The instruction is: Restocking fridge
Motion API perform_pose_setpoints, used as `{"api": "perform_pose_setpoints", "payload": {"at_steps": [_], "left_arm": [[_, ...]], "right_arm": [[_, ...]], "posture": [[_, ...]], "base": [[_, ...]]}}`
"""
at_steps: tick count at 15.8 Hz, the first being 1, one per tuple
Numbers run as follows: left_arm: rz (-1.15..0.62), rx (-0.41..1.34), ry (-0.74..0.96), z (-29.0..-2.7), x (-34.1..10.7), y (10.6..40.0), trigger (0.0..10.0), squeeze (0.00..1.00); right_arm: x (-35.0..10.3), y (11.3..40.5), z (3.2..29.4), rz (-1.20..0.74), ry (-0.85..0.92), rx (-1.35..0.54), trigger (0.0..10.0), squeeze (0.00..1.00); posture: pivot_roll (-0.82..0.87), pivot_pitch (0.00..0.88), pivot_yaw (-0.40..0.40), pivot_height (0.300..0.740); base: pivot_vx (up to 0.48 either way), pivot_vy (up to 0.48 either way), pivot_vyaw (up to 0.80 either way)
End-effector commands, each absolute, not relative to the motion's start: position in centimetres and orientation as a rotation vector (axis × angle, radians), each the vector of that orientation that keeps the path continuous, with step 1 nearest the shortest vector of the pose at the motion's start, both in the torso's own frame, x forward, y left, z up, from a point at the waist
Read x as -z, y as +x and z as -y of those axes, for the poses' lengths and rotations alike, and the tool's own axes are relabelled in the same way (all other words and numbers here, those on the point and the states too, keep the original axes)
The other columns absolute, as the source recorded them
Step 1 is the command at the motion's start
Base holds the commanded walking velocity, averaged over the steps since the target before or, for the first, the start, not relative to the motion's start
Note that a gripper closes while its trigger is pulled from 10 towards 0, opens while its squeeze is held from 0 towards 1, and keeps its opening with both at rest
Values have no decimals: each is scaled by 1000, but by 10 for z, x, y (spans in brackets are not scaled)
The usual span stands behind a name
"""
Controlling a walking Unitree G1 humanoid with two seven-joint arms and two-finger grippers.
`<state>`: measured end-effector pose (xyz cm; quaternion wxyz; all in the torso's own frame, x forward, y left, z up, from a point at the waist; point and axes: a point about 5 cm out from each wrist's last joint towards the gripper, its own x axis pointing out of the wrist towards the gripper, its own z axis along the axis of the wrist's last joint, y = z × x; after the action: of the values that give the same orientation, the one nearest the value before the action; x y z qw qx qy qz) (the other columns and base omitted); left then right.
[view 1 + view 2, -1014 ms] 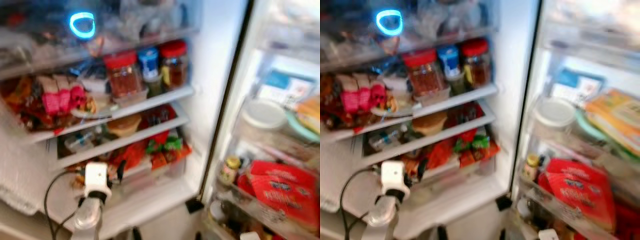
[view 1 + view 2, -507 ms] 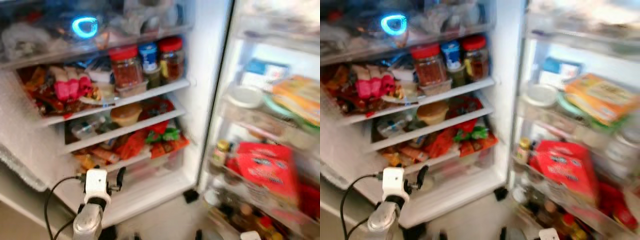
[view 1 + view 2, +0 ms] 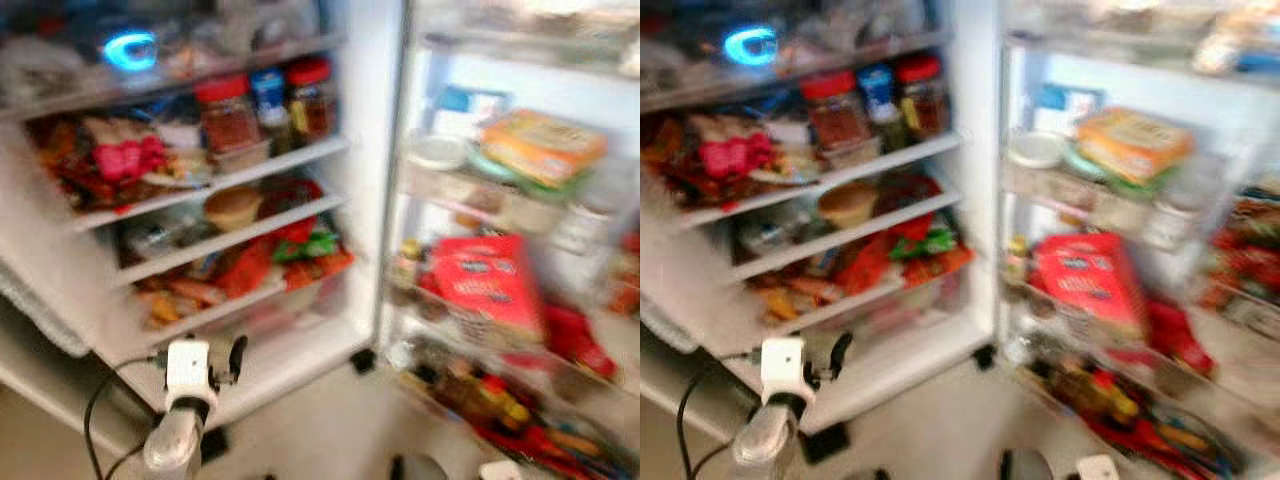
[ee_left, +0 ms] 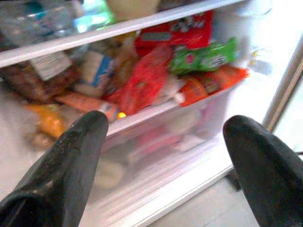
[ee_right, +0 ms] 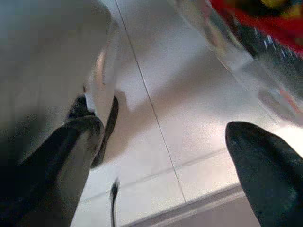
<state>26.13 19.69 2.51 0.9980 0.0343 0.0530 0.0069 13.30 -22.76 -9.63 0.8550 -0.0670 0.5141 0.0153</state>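
**Fingers spread wide on both grippers, nothing held**

Fingers (image 4: pixel 61 165) of the left gripper (image 4: pixel 161 161) stand wide apart with nothing between them, pointed at the lowest part of the open fridge (image 3: pixel 370 150). From the head views, the left arm (image 3: pixel 178 430) rises at the bottom left, just in front of the fridge's bottom ledge. The right gripper (image 5: pixel 161 161) hangs low with its fingers (image 5: pixel 265 165) also wide apart and empty, over pale floor tiles (image 5: pixel 189 104).

Past the left gripper lies a clear drawer (image 4: pixel 156 137), and on the shelf above it a heap of packets: a red packet (image 4: pixel 142 85), a green packet (image 4: pixel 203 54) and an orange packet (image 4: pixel 210 82).

Higher up, a tan bowl (image 3: pixel 232 207) sits on the next shelf. Above that stand three jars: a red-lidded jar (image 3: pixel 228 118), a blue-lidded jar (image 3: pixel 268 95) and a second red-lidded jar (image 3: pixel 310 92), with pink packets (image 3: pixel 125 160) to their left. A blue light (image 3: pixel 128 50) glows at the top.

To the right, the open door (image 3: pixel 1120 300) holds a red box (image 3: pixel 1085 285), an orange box (image 3: pixel 1130 145) on a higher rack, and bottles (image 3: pixel 1110 400) low down. The head views are blurred.
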Motion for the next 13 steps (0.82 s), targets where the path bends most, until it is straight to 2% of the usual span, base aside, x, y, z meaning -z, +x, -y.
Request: {"api": "perform_pose_setpoints", "payload": {"at_steps": [1,6,13], "left_arm": [[-154,-41,70,-206,-18,257,10000,0],[-482,-102,7,-226,26,239,10000,0],[-782,-173,15,-243,63,194,10000,0]], "right_arm": [[98,133,219,-1078,-120,-53,10000,0],[101,131,206,-1080,-92,-57,10000,0],[104,130,189,-1076,-44,-45,10000,0]], "posture": [[-172,0,67,640],[-171,0,117,640],[-205,0,174,640]], "base": [[0,0,0],[0,0,0],[0,343,0]]}}
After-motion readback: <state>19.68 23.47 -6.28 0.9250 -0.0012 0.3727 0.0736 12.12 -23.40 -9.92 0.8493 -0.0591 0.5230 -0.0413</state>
